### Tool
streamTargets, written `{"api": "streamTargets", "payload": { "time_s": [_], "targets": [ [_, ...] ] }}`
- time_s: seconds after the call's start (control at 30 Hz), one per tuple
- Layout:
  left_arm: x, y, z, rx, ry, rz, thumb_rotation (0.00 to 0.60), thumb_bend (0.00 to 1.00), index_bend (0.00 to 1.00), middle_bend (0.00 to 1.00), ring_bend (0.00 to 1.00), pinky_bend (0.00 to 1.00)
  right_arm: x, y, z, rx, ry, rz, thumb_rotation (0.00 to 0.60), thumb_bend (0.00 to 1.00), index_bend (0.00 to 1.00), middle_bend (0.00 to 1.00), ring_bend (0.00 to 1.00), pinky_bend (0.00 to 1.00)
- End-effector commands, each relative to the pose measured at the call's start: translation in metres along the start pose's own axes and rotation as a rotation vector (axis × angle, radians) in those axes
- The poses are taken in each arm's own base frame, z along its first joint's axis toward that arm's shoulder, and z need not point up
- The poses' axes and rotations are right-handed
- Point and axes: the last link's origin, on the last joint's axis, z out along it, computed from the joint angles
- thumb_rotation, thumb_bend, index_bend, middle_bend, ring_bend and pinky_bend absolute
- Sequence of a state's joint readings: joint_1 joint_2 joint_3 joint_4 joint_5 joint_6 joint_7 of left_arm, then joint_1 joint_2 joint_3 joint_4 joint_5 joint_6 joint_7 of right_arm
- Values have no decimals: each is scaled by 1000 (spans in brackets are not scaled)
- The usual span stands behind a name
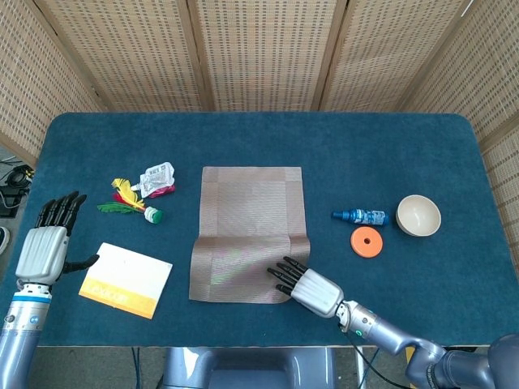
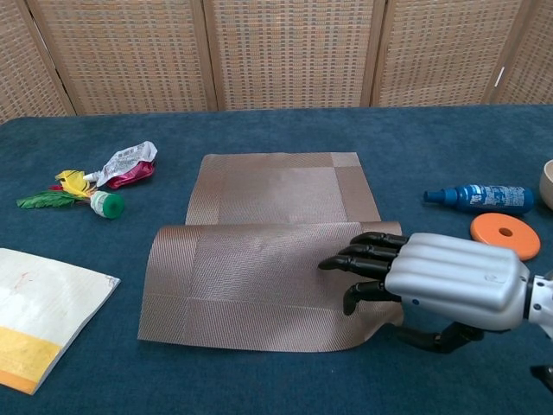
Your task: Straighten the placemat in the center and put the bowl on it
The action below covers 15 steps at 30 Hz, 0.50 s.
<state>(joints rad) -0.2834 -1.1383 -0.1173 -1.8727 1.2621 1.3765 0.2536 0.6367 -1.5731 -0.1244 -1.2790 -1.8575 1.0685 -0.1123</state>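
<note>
The brown woven placemat [image 1: 251, 211] [image 2: 268, 194] lies in the middle of the blue table. Its near half is raised and bunched up toward the far half. My right hand [image 1: 306, 285] [image 2: 432, 277] grips the mat's near right corner, with dark fingers on top and the thumb below the lifted edge. The cream bowl [image 1: 418, 215] [image 2: 547, 183] stands upright at the far right, apart from the mat; the chest view cuts it off. My left hand [image 1: 45, 247] hovers at the table's left edge, fingers spread and holding nothing.
A blue bottle [image 1: 359, 216] [image 2: 479, 197] and an orange disc [image 1: 366, 241] [image 2: 505, 236] lie between the mat and the bowl. Left of the mat are a feathered shuttlecock [image 1: 130, 203] [image 2: 73, 194], a crumpled packet [image 1: 157, 178] [image 2: 128, 162] and a white-and-yellow booklet [image 1: 126, 279] [image 2: 39, 316].
</note>
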Motion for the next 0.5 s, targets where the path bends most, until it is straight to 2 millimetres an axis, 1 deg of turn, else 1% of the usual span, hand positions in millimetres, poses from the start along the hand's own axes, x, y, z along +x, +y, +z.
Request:
{"api": "streamTargets", "payload": {
  "time_s": [0.03,0.17,0.4,0.5],
  "targets": [
    [0,0,0,0,-1,0,600,0,0,0,0,0,-1,2,-1,-4,-7,-10,600,646,361,0,0,0],
    [-1,0,1,-2,-4,3,600,0,0,0,0,0,-3,7,-3,-19,-22,-20,600,655,424,0,0,0],
    [-1,1,0,-4,-2,9,600,0,0,0,0,0,-4,12,-4,-31,-18,-16,600,679,488,0,0,0],
    [-2,2,0,-8,-3,10,600,0,0,0,0,0,-5,14,-4,-34,-12,-20,600,687,533,0,0,0]
  ]
}}
